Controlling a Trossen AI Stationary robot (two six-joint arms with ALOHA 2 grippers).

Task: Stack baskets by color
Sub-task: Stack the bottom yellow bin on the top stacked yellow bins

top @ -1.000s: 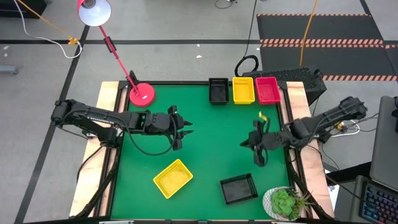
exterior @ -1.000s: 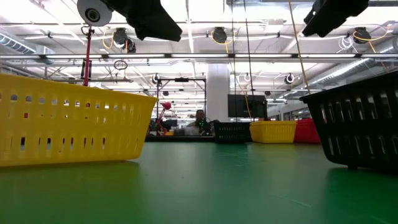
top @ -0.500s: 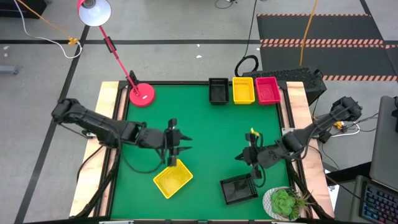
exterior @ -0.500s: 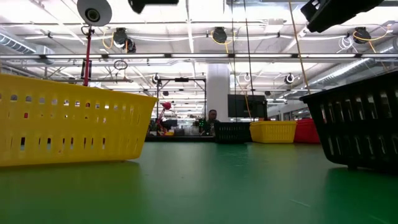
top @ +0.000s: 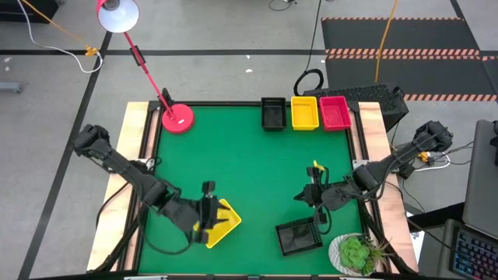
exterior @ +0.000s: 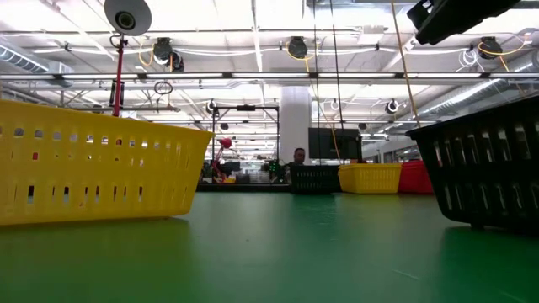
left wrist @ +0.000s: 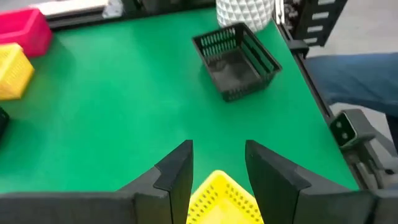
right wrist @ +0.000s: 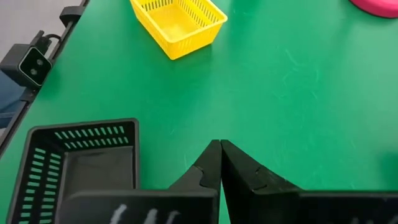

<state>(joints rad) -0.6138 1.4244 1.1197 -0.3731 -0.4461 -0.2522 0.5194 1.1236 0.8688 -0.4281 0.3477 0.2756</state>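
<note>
High view shows the left gripper (top: pixel 207 222) high above the loose yellow basket (top: pixel 222 222), just left of the black basket (top: pixel 299 236), while the right gripper (top: pixel 317 204) hangs pinched shut at that black basket's far edge. Left wrist view shows half-spread fingers (left wrist: pixel 176 172) straddling a yellow corner; closing there could tip the basket or let it slip.

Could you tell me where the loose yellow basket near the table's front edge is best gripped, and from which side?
Probably on one thin slotted side wall, from above. The yellow basket sits upright, open side up and turned askew, so its rim is exposed. The left gripper is over it with nothing between its open fingers; one finger inside and one outside the wall should hold.
</note>
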